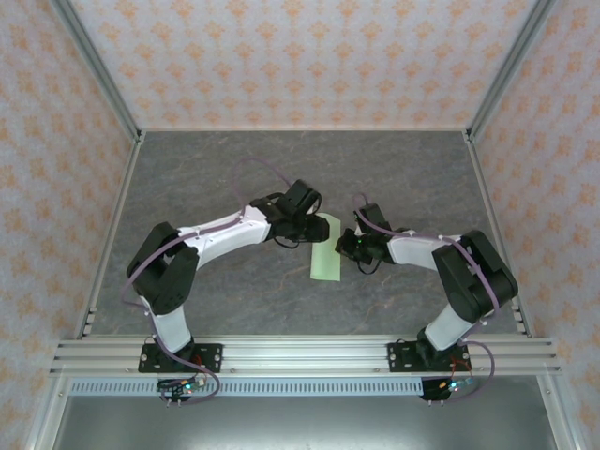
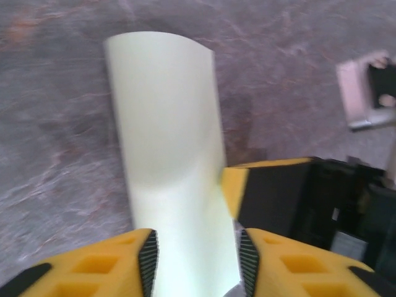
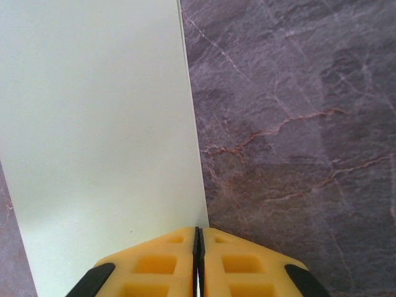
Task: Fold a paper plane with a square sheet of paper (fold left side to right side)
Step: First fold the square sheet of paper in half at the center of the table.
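Half fold looks done: pale-green paper sheet (image 1: 325,253), a narrow strip, lies below the open left hand (image 2: 195,257) with the closed right hand (image 3: 198,238) at its edge, plane folds all to come

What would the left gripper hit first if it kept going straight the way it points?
Probably the curled pale-green sheet of paper, which lies below the left gripper's jaws and runs straight ahead; beyond it, the grey marbled table. Depth is hard to judge.
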